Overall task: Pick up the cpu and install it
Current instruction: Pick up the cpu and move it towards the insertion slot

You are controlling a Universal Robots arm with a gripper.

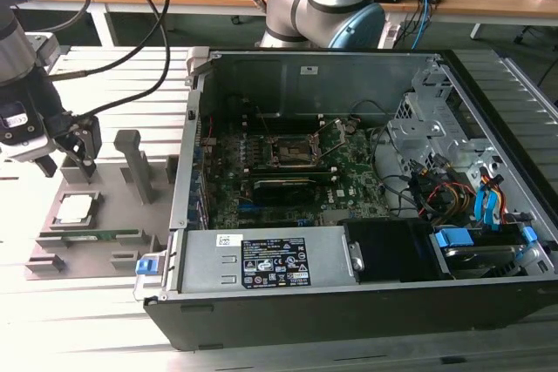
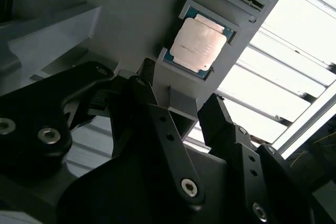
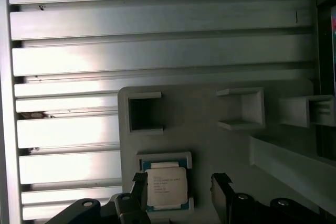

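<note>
My gripper [image 1: 68, 161] is spread wide and empty, its fingers [image 3: 223, 198] hanging over the holder near the cpu [image 3: 165, 186], well above it. The cpu, a flat square with a dull silvery plate and a green edge, lies level in its nest in the grey holder [image 1: 131, 215], at the exterior view's lower left. It is not yet grasped. The socket [image 1: 292, 152] at frame centre, inside the open case, looks unfilled, so I judge everything remains.
</note>
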